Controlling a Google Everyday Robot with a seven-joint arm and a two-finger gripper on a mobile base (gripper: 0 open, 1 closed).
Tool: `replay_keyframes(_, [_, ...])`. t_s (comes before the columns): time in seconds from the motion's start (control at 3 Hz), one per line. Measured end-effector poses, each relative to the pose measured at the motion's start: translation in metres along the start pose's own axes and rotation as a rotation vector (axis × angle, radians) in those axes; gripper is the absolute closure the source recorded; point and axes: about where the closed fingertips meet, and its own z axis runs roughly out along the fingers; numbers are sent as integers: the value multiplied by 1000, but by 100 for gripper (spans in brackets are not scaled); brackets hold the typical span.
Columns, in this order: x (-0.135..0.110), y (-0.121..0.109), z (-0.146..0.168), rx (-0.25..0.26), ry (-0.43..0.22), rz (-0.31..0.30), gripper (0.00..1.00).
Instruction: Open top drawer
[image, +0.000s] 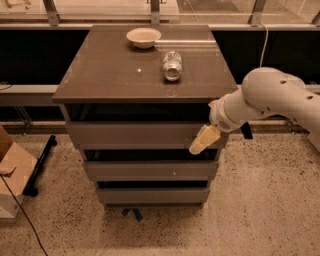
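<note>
Top drawer: the top drawer is sitting just under the front edge of the table, its front looking level with the fronts below it; none of its inside is showing.
Gripper: the gripper is hanging at the right end of that front, below the table's front right corner, pointing down and to the left; it is lying over the front's lower edge, though contact is hard to confirm.
Claw state: it is apart.
Arm: the arm is reaching in from the right, beside the table's right edge.
Table top: a bowl is resting near the back edge and a can is lying on its side near the middle.
Done: judging by position, the reach to the drawer is nearly finished.
Left: getting a hold on the front and pulling it out; the drawer is not yet opening.
</note>
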Motion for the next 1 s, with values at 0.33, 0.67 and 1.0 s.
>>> replay_keyframes(0.33, [0, 0, 0, 0, 0, 0, 0])
replay_keyframes(0.67, [0, -11, 33, 0, -35, 48, 0])
replay_keyframes(1.0, [-1, -11, 38, 1, -31, 46, 0])
